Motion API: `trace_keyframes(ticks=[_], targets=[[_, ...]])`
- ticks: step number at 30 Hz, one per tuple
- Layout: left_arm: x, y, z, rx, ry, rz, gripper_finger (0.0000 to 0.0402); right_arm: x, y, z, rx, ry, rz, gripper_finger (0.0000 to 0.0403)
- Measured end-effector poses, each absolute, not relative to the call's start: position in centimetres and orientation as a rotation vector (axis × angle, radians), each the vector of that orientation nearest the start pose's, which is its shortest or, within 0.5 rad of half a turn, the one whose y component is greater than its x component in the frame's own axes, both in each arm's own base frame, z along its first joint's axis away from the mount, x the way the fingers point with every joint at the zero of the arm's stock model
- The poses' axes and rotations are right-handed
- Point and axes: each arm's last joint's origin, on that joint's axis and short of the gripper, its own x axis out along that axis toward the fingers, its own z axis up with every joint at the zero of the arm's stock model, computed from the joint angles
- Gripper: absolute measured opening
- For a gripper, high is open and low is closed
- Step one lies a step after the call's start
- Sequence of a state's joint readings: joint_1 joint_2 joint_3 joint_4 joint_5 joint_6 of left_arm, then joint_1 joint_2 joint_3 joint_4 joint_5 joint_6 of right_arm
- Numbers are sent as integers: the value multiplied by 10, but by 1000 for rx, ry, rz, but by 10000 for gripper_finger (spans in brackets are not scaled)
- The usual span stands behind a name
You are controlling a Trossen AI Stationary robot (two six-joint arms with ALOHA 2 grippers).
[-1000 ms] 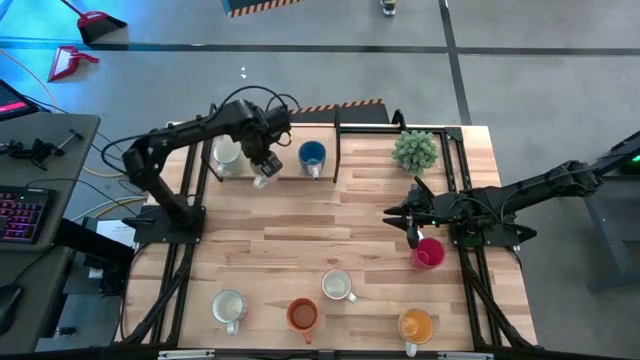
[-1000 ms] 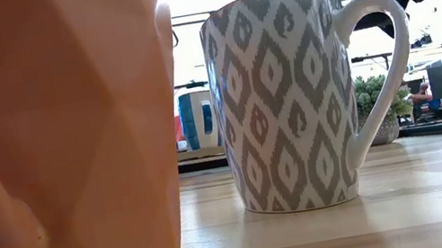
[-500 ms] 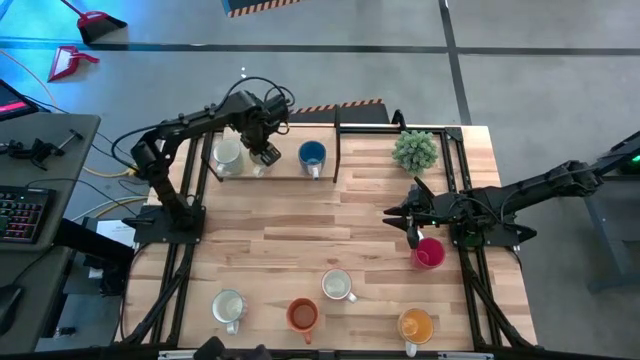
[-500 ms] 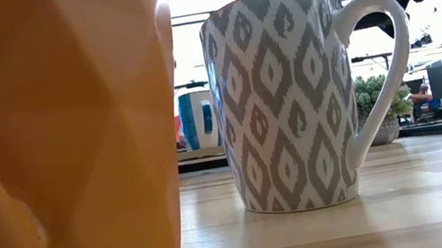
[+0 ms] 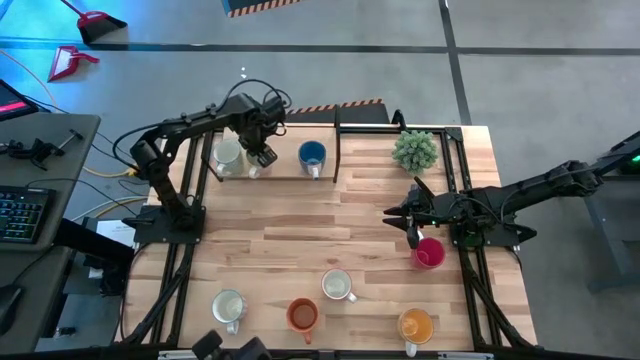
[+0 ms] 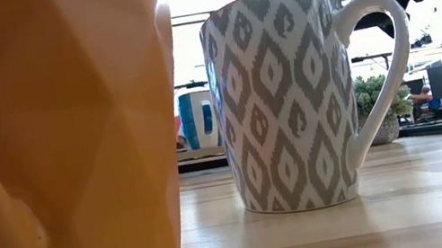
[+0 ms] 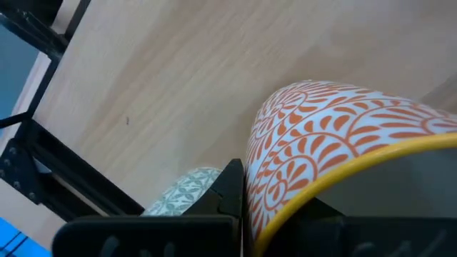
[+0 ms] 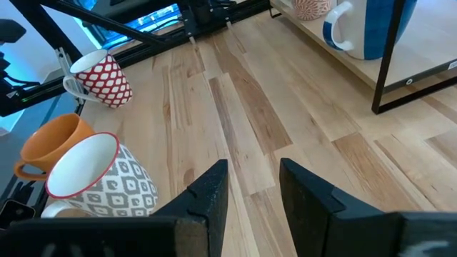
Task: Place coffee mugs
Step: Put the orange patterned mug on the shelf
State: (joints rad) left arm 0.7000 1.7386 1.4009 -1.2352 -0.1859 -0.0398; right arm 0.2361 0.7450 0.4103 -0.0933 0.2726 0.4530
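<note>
Crowding the table's [image 5: 300, 225] far edge, left gripper [image 5: 262, 157] clamps orange-patterned mug [image 7: 335, 143].

The setting is presenting as a robotics lab or workshop. A wooden butcher-block surface [image 5: 330, 235] is sitting on a bare grey concrete floor [image 5: 300, 70] crossed by dark taped lines, with hazard-striped tape [image 5: 262, 6] lying beyond its far edge. A side desk [image 5: 40, 165] past the surface's left edge is carrying a backlit keyboard [image 5: 22, 212] and loose cables. A red dustpan [image 5: 72, 60] is lying on the floor.
</note>
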Motion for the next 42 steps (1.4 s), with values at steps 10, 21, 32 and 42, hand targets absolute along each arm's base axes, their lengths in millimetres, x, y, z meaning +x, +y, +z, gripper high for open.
trace_keyframes(ticks=[10, 21, 32, 42], targets=[[232, 215, 243, -442, 1547, 728, 8, 161, 31, 219, 357, 396, -132, 108], [231, 215, 243, -442, 1555, 717, 8, 161, 31, 219, 354, 396, -132, 108], [231, 214, 243, -476, 1544, 698, 30, 161, 31, 219, 352, 396, -132, 108], [228, 213, 244, -434, 1590, 737, 33, 161, 31, 219, 353, 396, -132, 108]])
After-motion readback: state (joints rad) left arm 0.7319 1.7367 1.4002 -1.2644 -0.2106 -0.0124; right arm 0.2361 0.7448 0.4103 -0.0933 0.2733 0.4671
